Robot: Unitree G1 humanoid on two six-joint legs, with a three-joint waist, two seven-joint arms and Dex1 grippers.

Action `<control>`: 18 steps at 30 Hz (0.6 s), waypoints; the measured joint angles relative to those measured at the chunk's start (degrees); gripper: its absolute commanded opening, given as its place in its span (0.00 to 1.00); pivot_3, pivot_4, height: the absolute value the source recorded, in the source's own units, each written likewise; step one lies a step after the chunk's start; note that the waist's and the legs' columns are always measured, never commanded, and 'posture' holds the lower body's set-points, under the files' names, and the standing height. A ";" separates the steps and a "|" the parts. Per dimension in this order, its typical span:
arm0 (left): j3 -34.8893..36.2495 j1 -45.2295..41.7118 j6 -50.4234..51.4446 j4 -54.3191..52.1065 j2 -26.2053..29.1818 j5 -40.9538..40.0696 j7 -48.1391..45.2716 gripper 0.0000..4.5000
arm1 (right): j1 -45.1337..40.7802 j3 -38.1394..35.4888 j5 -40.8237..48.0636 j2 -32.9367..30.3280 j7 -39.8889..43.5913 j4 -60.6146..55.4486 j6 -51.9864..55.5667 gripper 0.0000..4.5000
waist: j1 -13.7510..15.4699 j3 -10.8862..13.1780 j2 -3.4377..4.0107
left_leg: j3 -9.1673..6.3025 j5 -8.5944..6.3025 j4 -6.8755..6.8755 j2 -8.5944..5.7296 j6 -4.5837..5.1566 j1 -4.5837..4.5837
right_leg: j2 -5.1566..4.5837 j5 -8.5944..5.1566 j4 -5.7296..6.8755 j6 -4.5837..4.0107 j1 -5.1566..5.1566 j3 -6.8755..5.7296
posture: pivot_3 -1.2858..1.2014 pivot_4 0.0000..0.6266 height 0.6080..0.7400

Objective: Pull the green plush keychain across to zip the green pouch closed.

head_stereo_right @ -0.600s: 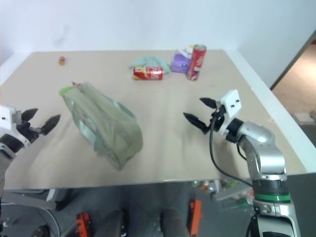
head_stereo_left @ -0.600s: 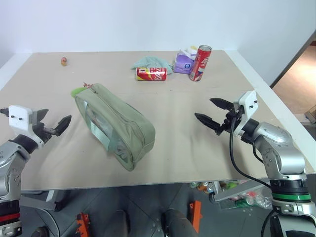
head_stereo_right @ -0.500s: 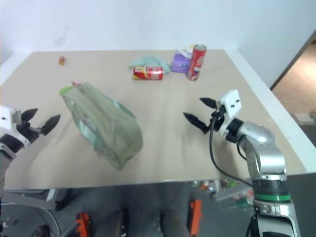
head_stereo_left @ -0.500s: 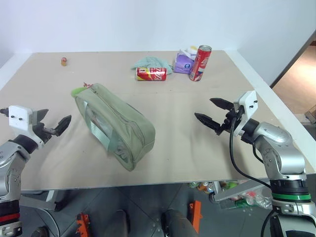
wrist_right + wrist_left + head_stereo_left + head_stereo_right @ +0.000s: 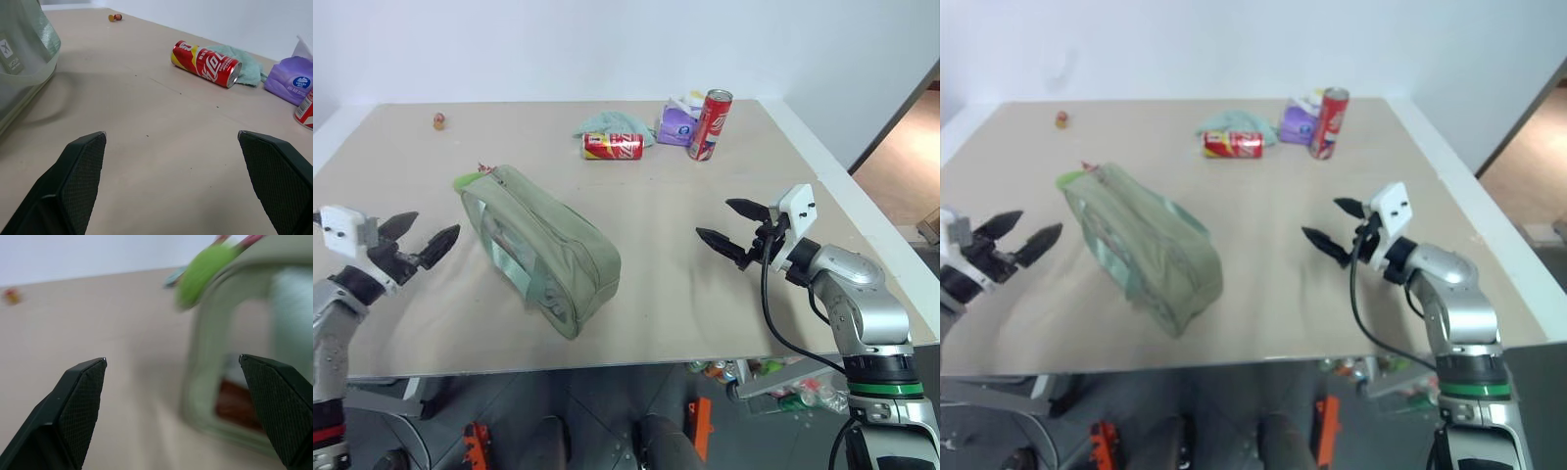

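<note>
Basically nothing was done yet — I had both pincers spread wide and empty, left pincer [image 5: 419, 242] and right pincer [image 5: 732, 230] flanking the green pouch [image 5: 543, 245] on the desk [image 5: 656, 284]. Green plush keychain [image 5: 468, 181] sat untouched at its far end — whole pull remained.

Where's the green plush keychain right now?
In the left eye view the keychain lies on the table's left side, at the pouch's far left end, beyond the open left pincer.

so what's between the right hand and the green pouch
Nothing: bare tabletop separates the right hand from the green pouch, seen in both eye views.
</note>
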 measured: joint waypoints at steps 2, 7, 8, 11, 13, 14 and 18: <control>1.27 1.96 3.95 -7.51 4.38 -5.27 -5.26 1.00 | -0.39 -0.01 0.12 -0.15 0.34 0.02 0.28 0.99 | 0.00 0.00 0.02 | 0.06 -0.03 -0.01 -0.01 -0.05 0.03 | -0.04 -0.06 0.01 -0.01 0.01 0.04 | 0.52 0.24 1.00; 3.09 6.52 11.94 -17.49 8.28 -14.40 -9.94 1.00 | -2.12 -0.07 1.44 -0.99 1.14 -0.32 2.87 0.99 | -0.09 0.02 0.06 | 0.11 -0.04 -0.01 0.04 -0.04 0.08 | -0.03 -0.09 0.01 -0.07 0.01 0.03 | 0.52 0.24 1.00; 3.20 8.02 13.30 -20.10 8.34 -16.18 -10.28 1.00 | -2.88 -0.06 2.24 -1.05 1.29 -1.11 4.41 0.99 | -0.13 0.02 0.06 | 0.12 -0.05 -0.01 0.07 -0.04 0.07 | -0.01 -0.09 0.02 -0.09 -0.01 0.03 | 0.52 0.24 1.00; 3.02 11.91 15.21 -25.54 8.36 -18.17 -12.18 1.00 | -5.25 0.11 4.70 -1.68 1.99 -5.52 8.56 0.99 | -0.10 0.02 0.06 | 0.10 -0.05 -0.01 0.12 -0.04 0.08 | 0.07 -0.13 0.03 -0.17 -0.02 0.02 | 0.52 0.24 1.00; 3.00 12.40 15.94 -26.70 8.36 -19.14 -12.32 1.00 | -6.88 0.59 7.44 -1.91 2.19 -9.37 12.67 0.99 | -0.06 0.02 0.06 | 0.07 -0.05 -0.01 0.18 -0.04 0.09 | 0.14 -0.24 0.05 -0.40 -0.02 0.00 | 0.52 0.24 1.00; 2.99 12.33 16.08 -26.97 8.36 -19.49 -12.29 1.00 | -7.65 0.89 9.03 -1.80 2.06 -11.27 14.65 0.99 | -0.06 0.02 0.07 | 0.06 -0.05 -0.01 0.20 -0.04 0.10 | 0.16 -0.26 0.08 -0.45 -0.03 0.00 | 0.52 0.24 1.00; 2.07 10.53 15.98 -27.40 8.36 -19.91 -12.43 1.00 | -10.37 3.55 19.39 2.06 -1.93 -23.26 26.74 0.99 | -0.07 0.00 0.03 | -0.02 -0.06 -0.01 0.27 -0.06 0.13 | 0.25 -0.32 0.15 -0.56 -0.01 -0.02 | 0.52 0.24 1.00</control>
